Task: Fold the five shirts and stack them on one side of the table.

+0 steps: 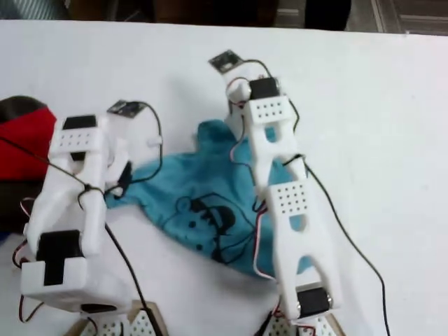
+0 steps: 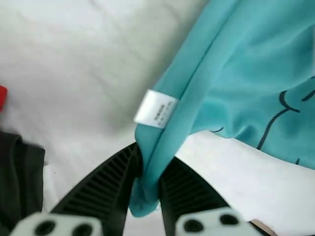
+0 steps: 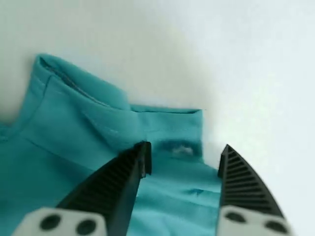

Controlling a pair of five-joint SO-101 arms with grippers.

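Looking down, high view: one teal shirt (image 1: 189,189) lies mid-desk (image 1: 378,105), spread but rumpled, dark cartoon print (image 1: 206,217) facing up. The left arm (image 1: 77,175) sits at its left edge and the right arm (image 1: 287,203) stretches right across it. There's red cloth (image 1: 28,136) at the desk's left edge, maybe another shirt, can't tell.

Left wrist view: the left gripper (image 2: 147,162) is clamped on a bunched edge of the teal shirt (image 2: 236,73), fabric pinched between both jaws. A white label (image 2: 156,109) sticks out of the seam just above the grip. Dark cloth (image 2: 19,167) lies off to one side on the desk (image 2: 74,59).

Right wrist view: the right gripper (image 3: 184,152) is spread wide with nothing in it, jaws poised over a hemmed corner of the teal shirt (image 3: 74,128), looks like a sleeve end. Whether the tips touch the fabric, can't say.

Step, my guess: early in folding this shirt. One edge is grabbed, the other not yet.

Next move, my guess: the right gripper needs to close on that corner, then both arms lift and carry the edge over together, keeping it level so the fabric doesn't bunch.
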